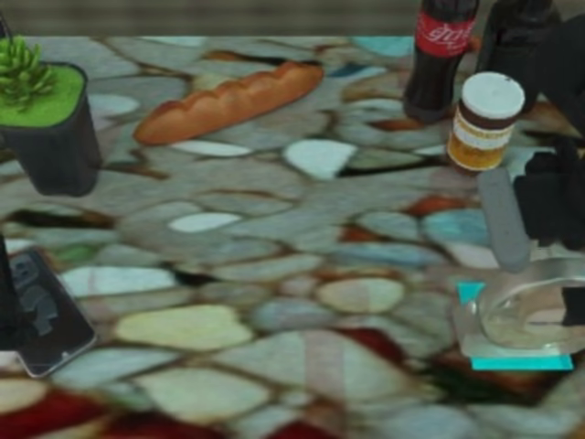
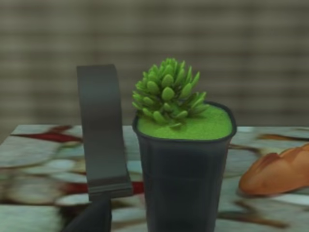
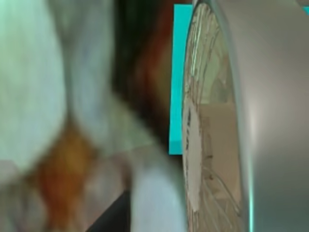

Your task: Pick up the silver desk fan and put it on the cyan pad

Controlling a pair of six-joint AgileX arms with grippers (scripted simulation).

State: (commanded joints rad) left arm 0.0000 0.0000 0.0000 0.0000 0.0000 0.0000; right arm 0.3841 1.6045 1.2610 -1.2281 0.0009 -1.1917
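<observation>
The silver desk fan (image 1: 508, 315) stands upright at the table's right edge. Its pale base covers most of the cyan pad (image 1: 523, 363), which shows only as strips at the front and left. My right gripper (image 1: 546, 285) hangs over the fan, open. One grey finger (image 1: 503, 219) lies just left of the ring; the other is hidden. In the right wrist view the fan's cage (image 3: 251, 121) fills one side, with the cyan pad (image 3: 179, 77) behind it and a gap between the dark finger (image 3: 112, 218) and the fan's face. My left gripper (image 1: 7, 306) is parked at the left edge.
A potted succulent (image 1: 46, 114) stands at the back left, with a bread loaf (image 1: 228, 101) behind the middle. A cola bottle (image 1: 439, 55) and a white-capped jar (image 1: 483, 123) stand close behind my right gripper. A dark phone-like slab (image 1: 46, 315) lies at the left edge.
</observation>
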